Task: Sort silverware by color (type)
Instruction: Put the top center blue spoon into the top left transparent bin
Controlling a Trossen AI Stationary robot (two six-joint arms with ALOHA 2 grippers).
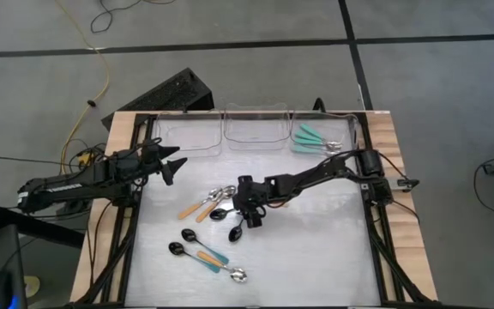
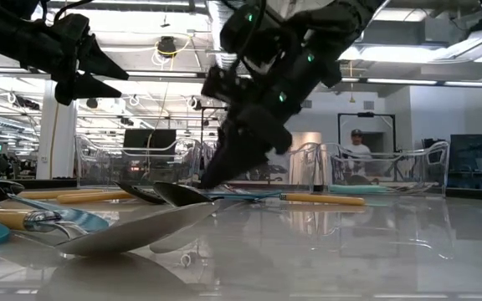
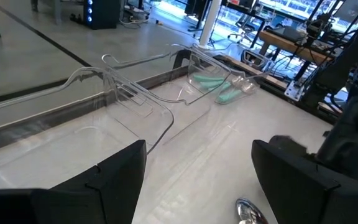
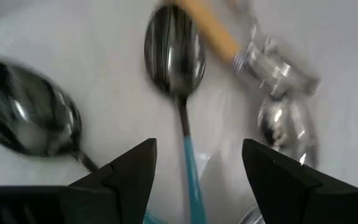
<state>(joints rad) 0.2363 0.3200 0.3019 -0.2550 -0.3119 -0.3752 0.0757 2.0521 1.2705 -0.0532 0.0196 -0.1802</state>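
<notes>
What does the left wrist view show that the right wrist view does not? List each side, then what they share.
Only the left wrist view: three clear bins along the table's far edge, teal-handled spoons lying in the end one, and the room beyond. The left gripper hovers open with nothing between its fingers.

Only the right wrist view: a close look down on a black-bowled spoon with a blue handle, a second black bowl and an orange handle. The right gripper is open right above them.

Both: open dark fingers, the pale table, loose spoons.

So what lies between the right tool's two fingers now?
In the right wrist view, a black-bowled spoon with a blue handle lies on the table between the open fingers of the right tool, not yet gripped.
</notes>
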